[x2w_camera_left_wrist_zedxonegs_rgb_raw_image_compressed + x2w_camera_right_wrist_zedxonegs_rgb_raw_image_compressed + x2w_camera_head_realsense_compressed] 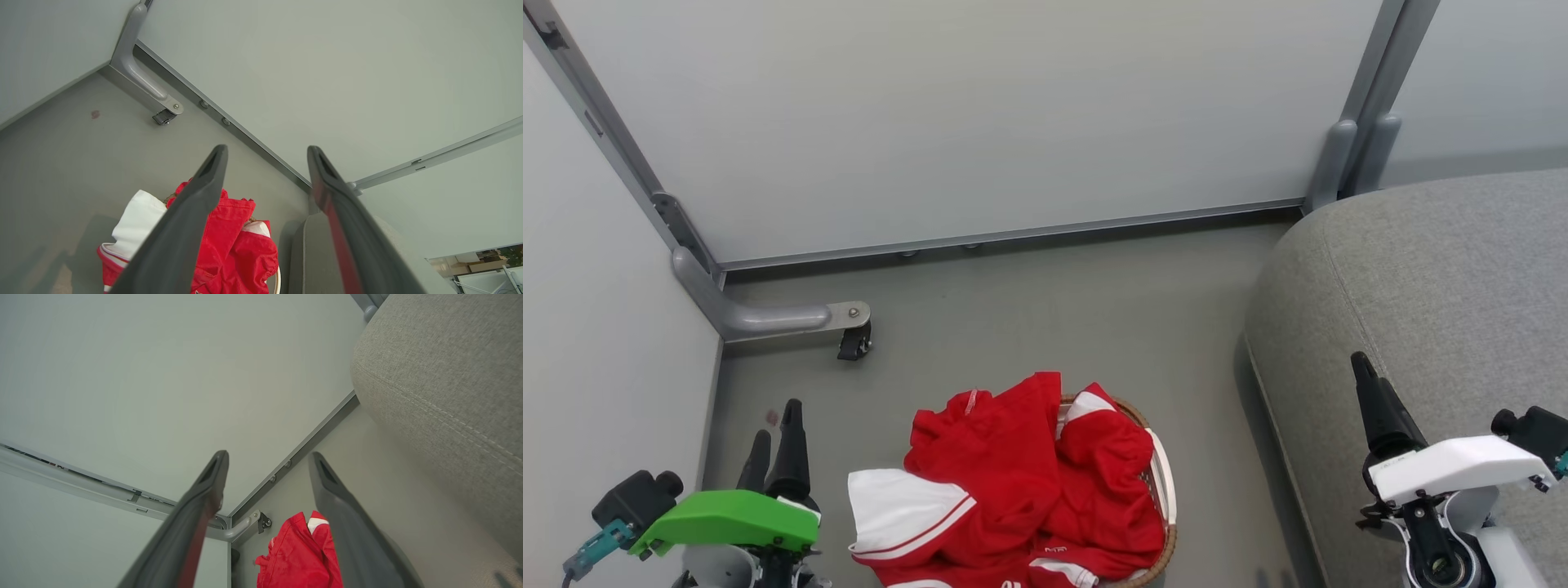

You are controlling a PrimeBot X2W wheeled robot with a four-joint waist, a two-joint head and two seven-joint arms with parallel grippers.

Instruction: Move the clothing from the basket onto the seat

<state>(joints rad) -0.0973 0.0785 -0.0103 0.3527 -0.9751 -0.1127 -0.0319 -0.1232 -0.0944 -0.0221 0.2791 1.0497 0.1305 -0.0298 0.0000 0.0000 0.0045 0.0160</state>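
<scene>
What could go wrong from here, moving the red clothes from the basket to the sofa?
The clothing is heaped, with one white-panelled part draped over the rim of the basket: a pinch may lift only one layer, or drag the basket along. A strip of floor separates the basket from the seat, so a trailing piece could slip off and land there.

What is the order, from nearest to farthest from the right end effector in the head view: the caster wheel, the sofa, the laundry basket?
1. Sofa: on the right, directly beside the right end effector.
2. Laundry basket: lower middle, holding the red clothing.
3. Caster wheel: far left, under the partition foot.
</scene>
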